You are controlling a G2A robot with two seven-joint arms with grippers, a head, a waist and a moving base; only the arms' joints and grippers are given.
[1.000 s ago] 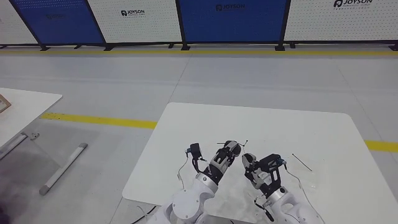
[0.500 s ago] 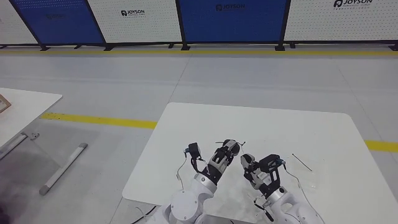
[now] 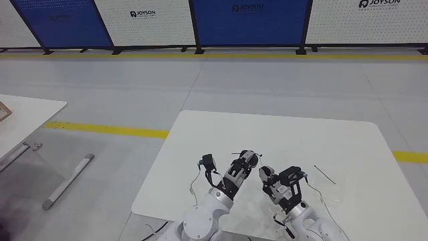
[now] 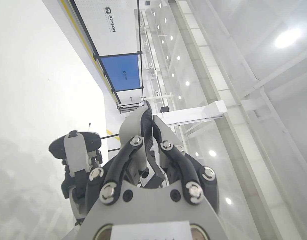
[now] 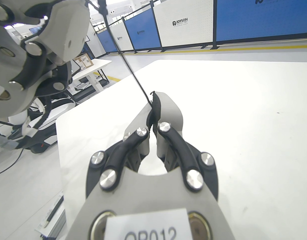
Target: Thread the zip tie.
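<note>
Zip tie (image 5: 127, 61) is up in the air between the two grippers, over the near part of the table, not touching it. It's a thin black strap and I judge it near weightless, springy along its length, floppy sideways and slick, so it may twist or slide in the pads under a light pinch. Right gripper (image 5: 151, 106) is clenched on the strap partway along, and the strap leaves its pads straight and taut toward the left gripper (image 4: 150, 117). Head (image 5: 102, 1) sits just beside the left gripper's fingertip, with a short thin length curving from it into those pads. Left jaws are pressed together. I judge they're grasping that end, though the pinch itself is hidden. For threading I'd hold close to the free tip, so little strap overhangs and it's stiff enough to aim. I'd grip the head by its flat sides, slot clear. Main risk is the tip whipping aside or the strap rotating in the grip. Table (image 5: 243, 126) is white. On the right arm's side lies a thin dark strip (image 3: 325, 175), probably a spare tie.
</note>
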